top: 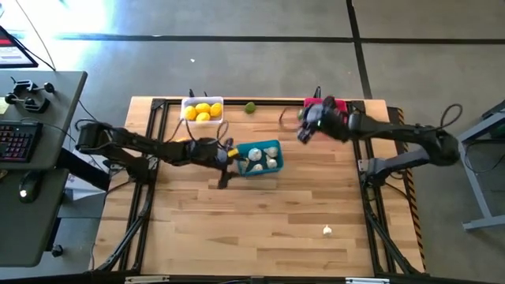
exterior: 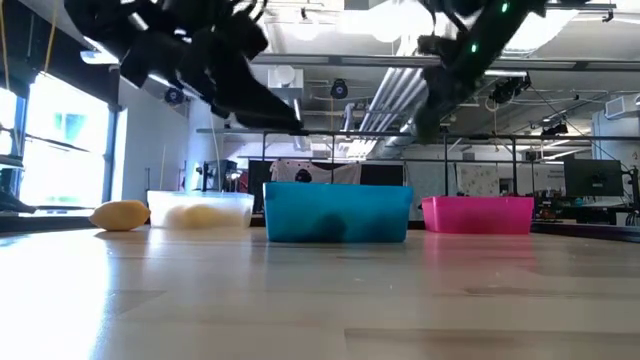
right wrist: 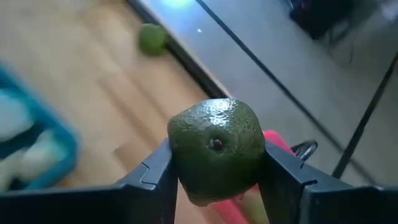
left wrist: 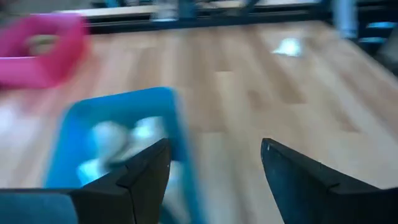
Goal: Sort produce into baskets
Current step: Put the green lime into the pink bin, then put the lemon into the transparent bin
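My right gripper [right wrist: 214, 155] is shut on a dark green oval fruit [right wrist: 216, 148] and hangs over the near left corner of the pink basket [top: 331, 105] at the far right. A second green fruit [top: 250, 108] lies on the table by the far edge. The white basket [top: 203, 110] holds yellow lemons. The teal basket [top: 259, 158] holds whitish garlic bulbs [left wrist: 118, 140]. My left gripper [left wrist: 214, 149] is open with nothing between its fingers, above the teal basket's left end. One garlic bulb [top: 327, 230] lies near the front right. A lemon [exterior: 120, 214] lies in front of the white basket. My right gripper pinches the green fruit between its two fingers, on two opposite sides [right wrist: 255, 152]. The fruit's dimpled end faces the wrist camera. The fingers slant down toward the table's far side. The fruit is lifted clear, above the pink basket's edge [right wrist: 273, 140].
The three baskets stand in a row across the far half of the table. A black frame [top: 158, 104] runs along the table's edges. The near half of the wooden top [top: 260, 229] carries only the lone garlic bulb.
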`<state>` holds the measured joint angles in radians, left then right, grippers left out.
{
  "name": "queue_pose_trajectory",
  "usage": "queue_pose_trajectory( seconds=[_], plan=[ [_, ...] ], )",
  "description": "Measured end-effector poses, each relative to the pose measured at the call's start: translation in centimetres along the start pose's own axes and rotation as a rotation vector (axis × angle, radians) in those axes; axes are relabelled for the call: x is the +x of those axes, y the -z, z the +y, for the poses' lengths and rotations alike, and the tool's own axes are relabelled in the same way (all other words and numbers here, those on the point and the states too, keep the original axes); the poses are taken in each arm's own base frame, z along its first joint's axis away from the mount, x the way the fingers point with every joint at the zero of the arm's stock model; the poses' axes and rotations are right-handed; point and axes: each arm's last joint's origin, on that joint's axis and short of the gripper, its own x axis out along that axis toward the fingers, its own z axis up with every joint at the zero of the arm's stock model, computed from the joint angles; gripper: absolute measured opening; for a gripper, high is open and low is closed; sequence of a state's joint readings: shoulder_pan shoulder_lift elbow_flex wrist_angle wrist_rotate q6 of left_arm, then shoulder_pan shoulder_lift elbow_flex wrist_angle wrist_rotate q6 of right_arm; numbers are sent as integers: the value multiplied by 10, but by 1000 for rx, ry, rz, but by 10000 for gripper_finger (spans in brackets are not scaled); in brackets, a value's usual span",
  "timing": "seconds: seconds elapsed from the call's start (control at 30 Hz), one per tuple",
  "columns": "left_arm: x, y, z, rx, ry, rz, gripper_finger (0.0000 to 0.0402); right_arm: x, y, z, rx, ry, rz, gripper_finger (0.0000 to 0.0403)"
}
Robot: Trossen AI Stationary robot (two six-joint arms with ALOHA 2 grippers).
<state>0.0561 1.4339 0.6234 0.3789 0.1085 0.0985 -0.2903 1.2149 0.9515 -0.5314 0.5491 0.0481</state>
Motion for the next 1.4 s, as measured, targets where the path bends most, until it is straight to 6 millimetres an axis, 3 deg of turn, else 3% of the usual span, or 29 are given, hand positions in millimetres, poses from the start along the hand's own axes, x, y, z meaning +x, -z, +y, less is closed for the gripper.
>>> queue_pose_trajectory(
  seconds=[0.13,0.27,0.5,0.73,0.97,1.2,1.4],
  plan=[
    [-19,10,22,-34,-106,-12,208,31,14,-40,144,-2,59,154],
    [-36,32,36,-98,-171,30,178,48,24,-76,251,69,73,154],
    [-54,42,45,-180,-233,121,133,84,54,-112,360,57,96,154],
    [-68,48,50,-217,-300,218,95,114,80,-121,409,88,196,154],
    [-78,59,52,-287,-321,330,63,133,92,-120,446,118,265,170],
    [-85,57,53,-287,-415,514,56,131,92,-121,436,171,285,264],
    [-97,43,49,-253,-489,710,101,112,76,-120,385,142,228,309]
  ],
)
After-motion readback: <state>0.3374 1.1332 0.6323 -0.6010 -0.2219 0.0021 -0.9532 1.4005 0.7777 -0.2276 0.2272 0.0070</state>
